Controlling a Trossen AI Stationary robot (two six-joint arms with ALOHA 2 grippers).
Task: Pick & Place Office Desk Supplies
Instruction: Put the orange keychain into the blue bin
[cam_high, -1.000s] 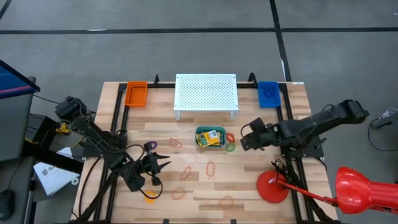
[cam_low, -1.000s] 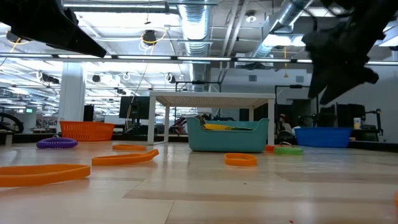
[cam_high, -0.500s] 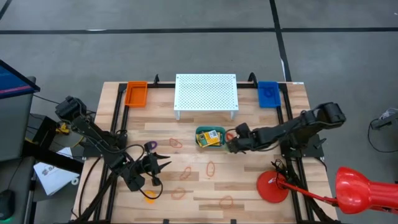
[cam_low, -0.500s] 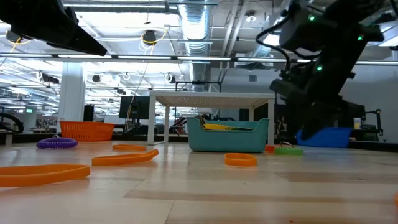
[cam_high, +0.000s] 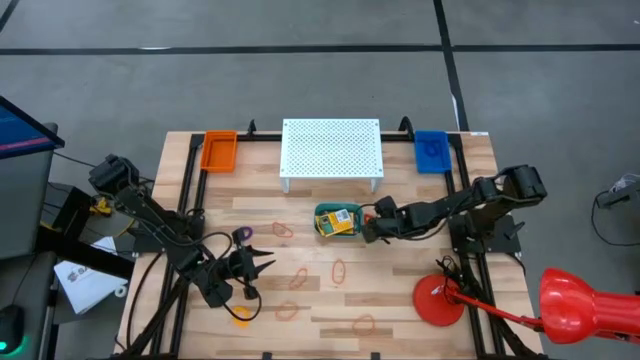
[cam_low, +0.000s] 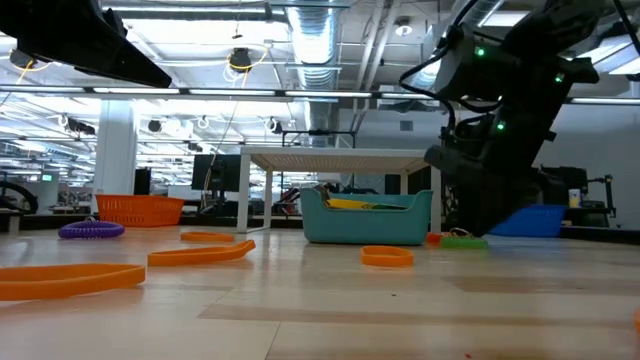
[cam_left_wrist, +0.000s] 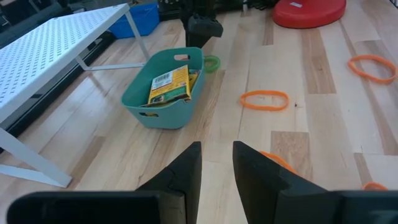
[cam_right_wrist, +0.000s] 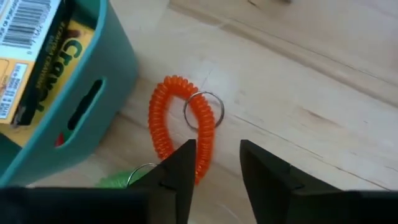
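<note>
Since the earlier frame the right claw (cam_high: 368, 229) has swung in beside the teal bin (cam_high: 338, 222) and, fingers narrowly parted and empty, hovers over the orange coil band (cam_right_wrist: 180, 127) on the tabletop (cam_high: 400, 300), ready to descend and pinch.

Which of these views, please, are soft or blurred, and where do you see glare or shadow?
Low view: near orange rubber-band loop is soft, ceiling lights glare. Right wrist view: orange coiled band is sharp, right claw blurred. High view: even light, faint shadow under the white perforated stand.
</note>
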